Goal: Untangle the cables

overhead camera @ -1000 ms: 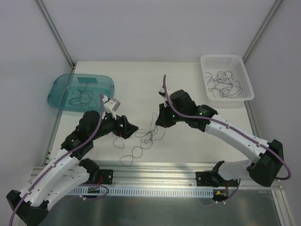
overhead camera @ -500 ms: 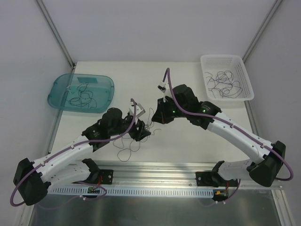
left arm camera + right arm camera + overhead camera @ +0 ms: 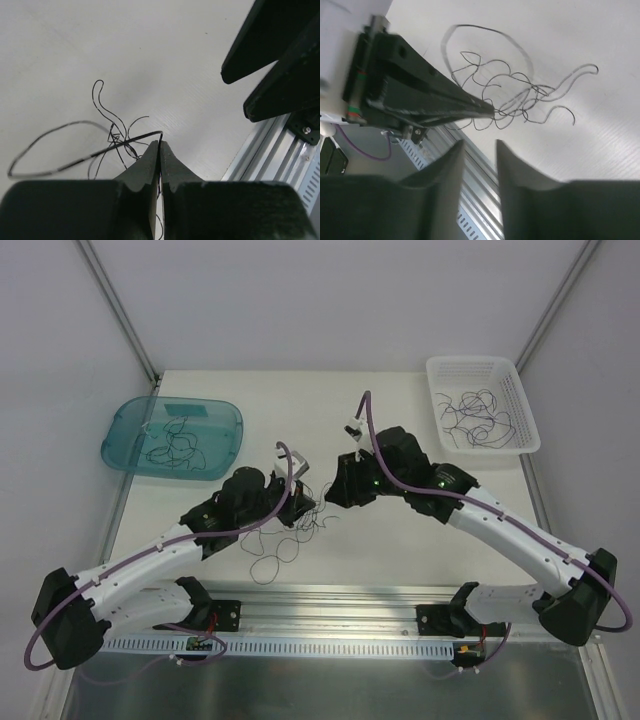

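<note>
The left pincer [image 3: 159, 146] clamps one strand of tangled cables [image 3: 116, 136].

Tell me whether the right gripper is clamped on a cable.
No: in the right wrist view the right gripper stands open, nothing between its jaws, the cables beyond its tips.

Cables [image 3: 121, 141] partly hidden behind left fingers [image 3: 141, 172]

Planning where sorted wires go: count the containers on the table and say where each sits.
2. A teal tray at the table's far left, a white basket at its far-right corner. The left arm and right arm cover some of the middle.
</note>
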Controlling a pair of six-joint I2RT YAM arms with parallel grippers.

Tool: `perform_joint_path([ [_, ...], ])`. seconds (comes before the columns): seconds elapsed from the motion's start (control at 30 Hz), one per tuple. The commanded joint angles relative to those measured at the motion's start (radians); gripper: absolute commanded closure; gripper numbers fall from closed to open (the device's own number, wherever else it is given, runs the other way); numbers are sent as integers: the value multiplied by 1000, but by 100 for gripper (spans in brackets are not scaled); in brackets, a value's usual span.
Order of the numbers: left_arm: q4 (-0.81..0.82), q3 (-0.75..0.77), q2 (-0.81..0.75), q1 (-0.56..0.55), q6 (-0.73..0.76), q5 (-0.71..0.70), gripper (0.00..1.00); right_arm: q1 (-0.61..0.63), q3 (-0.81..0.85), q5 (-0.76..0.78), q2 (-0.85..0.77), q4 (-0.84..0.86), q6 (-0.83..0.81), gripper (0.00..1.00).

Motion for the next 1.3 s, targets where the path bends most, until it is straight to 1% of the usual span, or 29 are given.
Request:
perform_joint_path([
  [0.0, 43, 60, -41, -8, -121, -135, 100, 3, -66, 99, -87, 43, 29, 59],
  [0.03, 36, 64, -44, -8, -170, -158, 100, 3, -120, 117, -104, 57, 35, 56],
  [0.1, 8, 86, -38, -8, -219, -230, 100, 3, -178, 165, -139, 116, 67, 51],
  [0.13, 2, 92, -37, -8, -262, -243, 100, 3, -238, 177, -173, 141, 81, 50],
  [0.17, -3, 98, -35, -8, -281, -253, 100, 3, -276, 174, -184, 211, 107, 49],
  [0.23, -6, 118, -23, -8, -317, -264, 100, 4, -339, 158, -199, 291, 145, 48],
  [0.27, -7, 126, -21, -8, -348, -269, 100, 6, -400, 133, -196, 378, 162, 47],
  [0.33, -12, 149, -11, -8, -391, -286, 100, 23, -448, 118, -181, 469, 207, 45],
  [0.37, -14, 156, -6, -8, -403, -289, 100, 33, -479, 105, -151, 556, 214, 45],
  [0.53, -15, 195, 8, -8, -440, -283, 100, 90, -498, 64, -23, 776, 224, 43],
  [0.63, -20, 195, 3, -8, -451, -279, 100, 92, -504, 75, 41, 847, 222, 43],
  [0.73, -21, 185, -9, -8, -460, -273, 100, 92, -507, 93, 81, 890, 198, 43],
  [0.87, -24, 182, -18, -8, -465, -272, 100, 93, -478, 73, 141, 890, 162, 45],
  [0.97, -29, 187, -31, -8, -459, -284, 100, 93, -476, 46, 173, 897, 155, 50],
  [1.07, -46, 196, -41, -8, -433, -312, 100, 93, -502, 32, 170, 898, 145, 66],
  [1.1, -55, 201, -44, -8, -425, -341, 100, 93, -511, 30, 164, 896, 141, 72],
  [1.13, -63, 205, -46, -8, -411, -354, 100, 92, -518, 33, 147, 881, 135, 79],
  [1.17, -66, 213, -47, -6, -405, -368, 100, 93, -531, 38, 137, 870, 116, 90],
  [1.23, -110, 228, -52, -6, -381, -420, 100, 90, -544, 70, 88, 815, 93, 99],
  [1.27, -127, 231, -51, -3, -374, -445, 100, 86, -553, 82, 74, 790, 73, 99],
])
